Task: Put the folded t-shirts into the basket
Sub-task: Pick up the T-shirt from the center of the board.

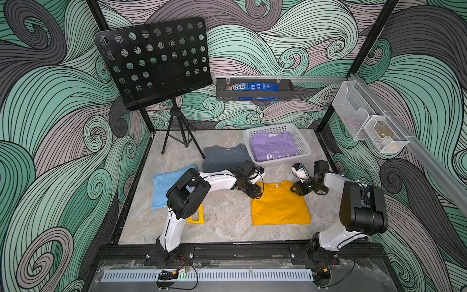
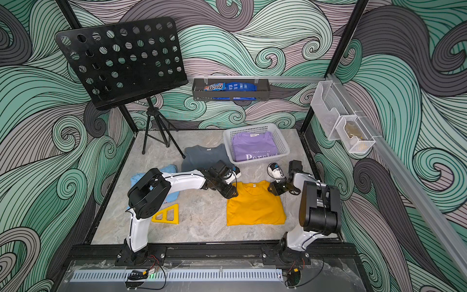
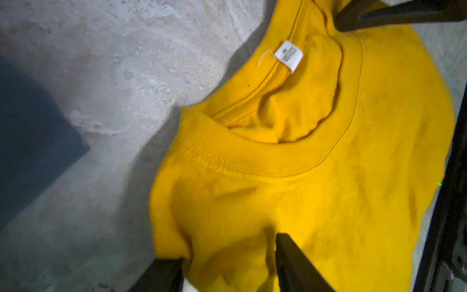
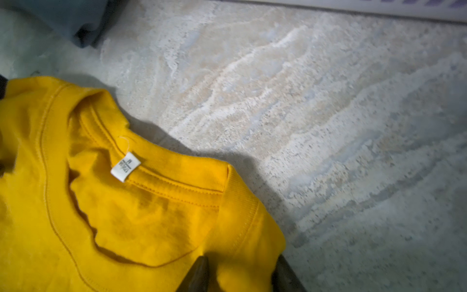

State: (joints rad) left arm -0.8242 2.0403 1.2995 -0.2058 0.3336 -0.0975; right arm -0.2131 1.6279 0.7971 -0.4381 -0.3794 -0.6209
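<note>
We see the grey shirt and the basket holding a purple shirt above the yellow shirt, folded flat right of centre, neck tag showing; left gripper and right gripper are closing on its upper corners.

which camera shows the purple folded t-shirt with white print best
Both top views: the purple folded t-shirt lies mostly visible in the white perforated plastic basket. Right wrist catches only purple slivers through the basket wall; left wrist shows none.
</note>
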